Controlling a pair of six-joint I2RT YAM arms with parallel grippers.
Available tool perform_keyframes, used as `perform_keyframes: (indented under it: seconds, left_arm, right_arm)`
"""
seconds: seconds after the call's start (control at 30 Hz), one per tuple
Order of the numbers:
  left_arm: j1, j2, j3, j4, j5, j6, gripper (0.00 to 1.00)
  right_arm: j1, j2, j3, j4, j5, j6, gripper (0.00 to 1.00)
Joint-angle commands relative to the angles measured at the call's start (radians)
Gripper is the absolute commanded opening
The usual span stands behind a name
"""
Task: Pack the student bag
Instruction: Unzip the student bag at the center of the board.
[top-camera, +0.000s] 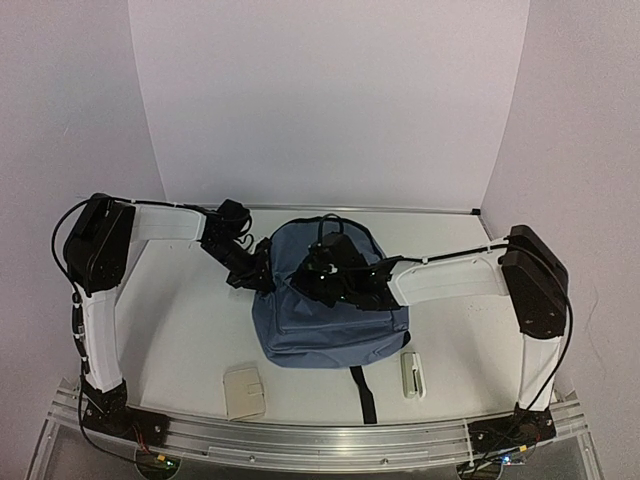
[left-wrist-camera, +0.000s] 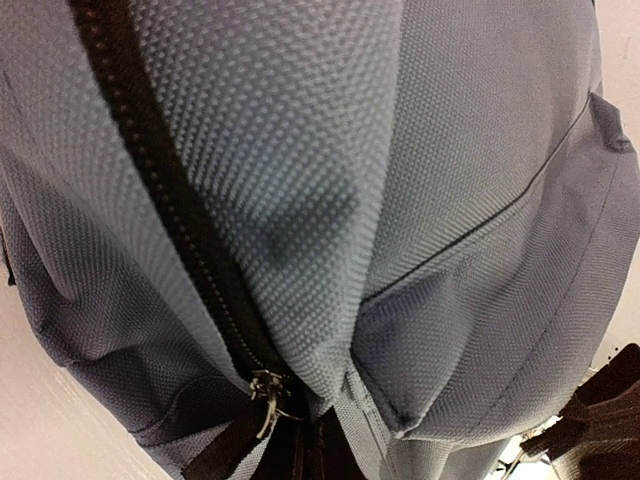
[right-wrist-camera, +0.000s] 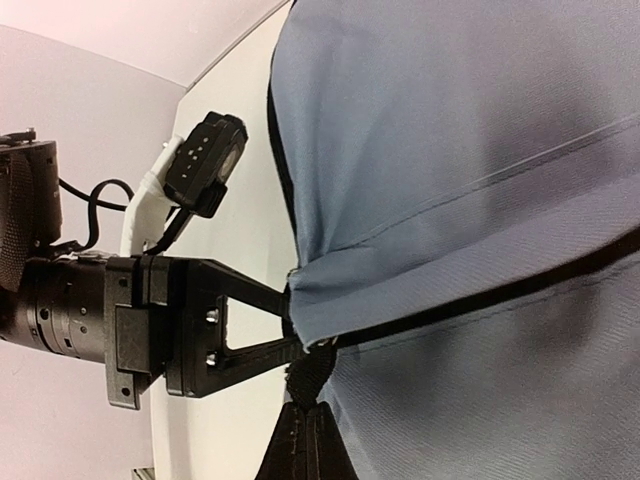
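1. Pinching a fold of fabric at the bag's left edge, the left end effector (right-wrist-camera: 290, 318) has its fingers pressed onto the cloth.
2. A flat beige pouch (top-camera: 244, 391) lies on the bench (top-camera: 180, 330), near the bag's front left corner.
3. The student bag (top-camera: 330, 335) sits mid-bench between the arms.
4. The right end effector (right-wrist-camera: 305, 425) is pressed together on a black tab (right-wrist-camera: 311, 372) by the zipper.
5. A small white object (top-camera: 412, 374) lies just right of the bag.
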Motion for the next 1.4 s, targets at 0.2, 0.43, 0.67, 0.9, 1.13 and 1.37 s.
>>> perform_keyframes:
  seconds: [0.2,0.43,0.67,0.9,1.13,1.37]
  left_arm:
    - [0.020,-0.046,0.025,-0.028,-0.078,0.044,0.00]
    - [0.041,-0.051,0.029,-0.034,-0.080,0.050,0.00]
    - [0.059,-0.062,0.030,-0.036,-0.082,0.053,0.00]
    - [0.069,-0.067,0.029,-0.036,-0.081,0.054,0.00]
    - [0.071,-0.071,0.025,-0.036,-0.078,0.053,0.00]
    - [0.071,-0.090,-0.001,-0.019,-0.021,0.033,0.00]
  right_arm:
    - [-0.048,-0.111,-0.081,-0.039,0.086,-0.043,0.00]
    - [-0.094,-0.148,-0.123,-0.079,0.106,-0.070,0.00]
    - [-0.150,-0.243,-0.176,-0.124,0.161,-0.104,0.00]
    - [-0.200,-0.331,-0.223,-0.184,0.219,-0.129,0.00]
    - [-0.242,-0.380,-0.278,-0.216,0.253,-0.130,0.00]
    - [-0.272,-0.372,-0.294,-0.222,0.219,-0.141,0.00]
